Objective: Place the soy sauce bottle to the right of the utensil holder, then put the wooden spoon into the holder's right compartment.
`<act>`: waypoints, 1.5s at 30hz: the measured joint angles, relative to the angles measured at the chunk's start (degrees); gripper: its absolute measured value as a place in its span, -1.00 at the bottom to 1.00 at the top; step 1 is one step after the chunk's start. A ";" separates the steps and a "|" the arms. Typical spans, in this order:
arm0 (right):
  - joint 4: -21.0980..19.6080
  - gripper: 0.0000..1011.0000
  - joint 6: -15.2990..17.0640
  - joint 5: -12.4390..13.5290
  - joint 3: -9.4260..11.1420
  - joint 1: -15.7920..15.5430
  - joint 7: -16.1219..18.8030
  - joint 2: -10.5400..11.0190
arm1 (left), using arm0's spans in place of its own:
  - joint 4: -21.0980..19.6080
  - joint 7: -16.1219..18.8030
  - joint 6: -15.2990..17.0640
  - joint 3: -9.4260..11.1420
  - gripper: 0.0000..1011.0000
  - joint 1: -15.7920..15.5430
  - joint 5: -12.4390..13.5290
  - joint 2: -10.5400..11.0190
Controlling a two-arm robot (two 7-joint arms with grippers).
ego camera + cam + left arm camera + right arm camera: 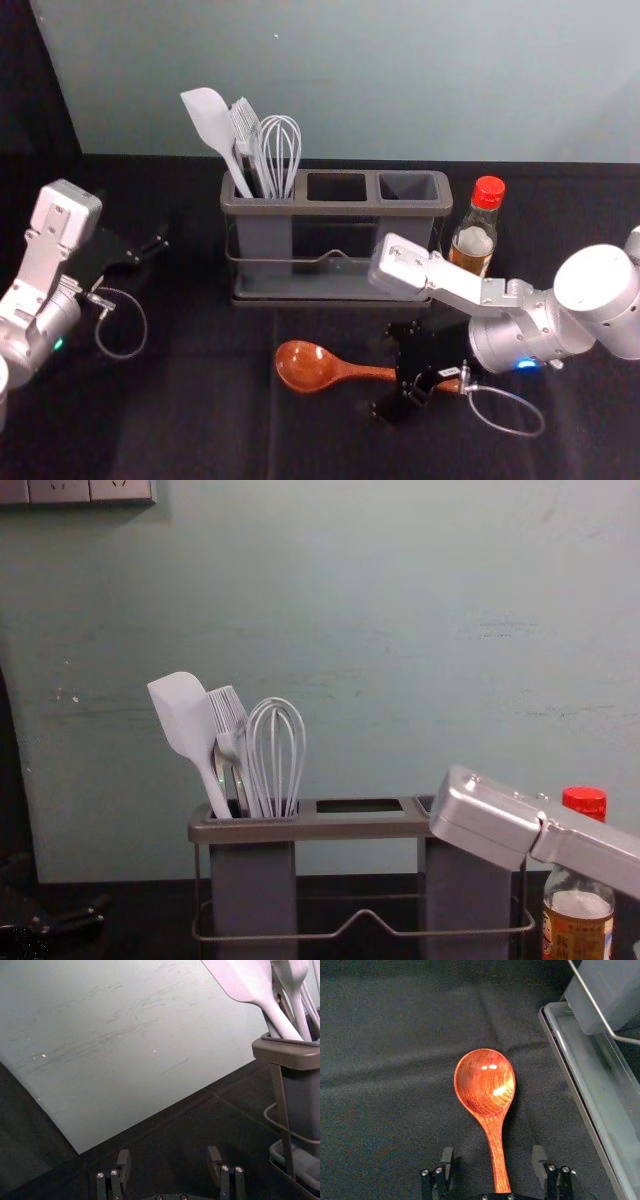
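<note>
Left gripper (158, 245) aside, right gripper (388, 370) over wooden spoon (305, 366) partly hides it.

The bench (200, 425) is covered with black cloth, which shows faint creases in the head and right wrist views. Toward its back, near the pale wall (560, 90), the utensil holder (345, 210) stands upright, its long side facing front and its clear tray (320, 288) at the bottom. Just beside the holder, on its right, the soy sauce bottle (473, 242) stands upright, red cap on top. In front of the holder, the wooden spoon (305, 366) lies flat on the cloth, bowl to the left, hollow side up, handle running right
</note>
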 joint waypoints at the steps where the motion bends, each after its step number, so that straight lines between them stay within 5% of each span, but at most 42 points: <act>1: 0.09 0.96 -0.02 0.05 -0.02 0.00 -0.02 -0.04 | 0.00 0.00 0.00 0.00 0.99 0.00 0.00 0.00; 9: 0.63 0.66 -0.08 0.50 -0.07 -0.01 -0.52 -0.34 | 0.00 0.00 0.00 0.00 0.99 0.00 0.00 0.00; 30: 0.62 -0.70 -1.15 0.06 -0.18 0.06 -1.33 -0.34 | 0.00 0.00 0.00 0.00 0.99 0.00 0.00 0.00; 45: 0.52 -0.74 -1.69 0.35 0.28 -0.63 -1.40 -0.17 | 0.00 0.00 0.00 0.00 0.99 0.00 0.00 0.00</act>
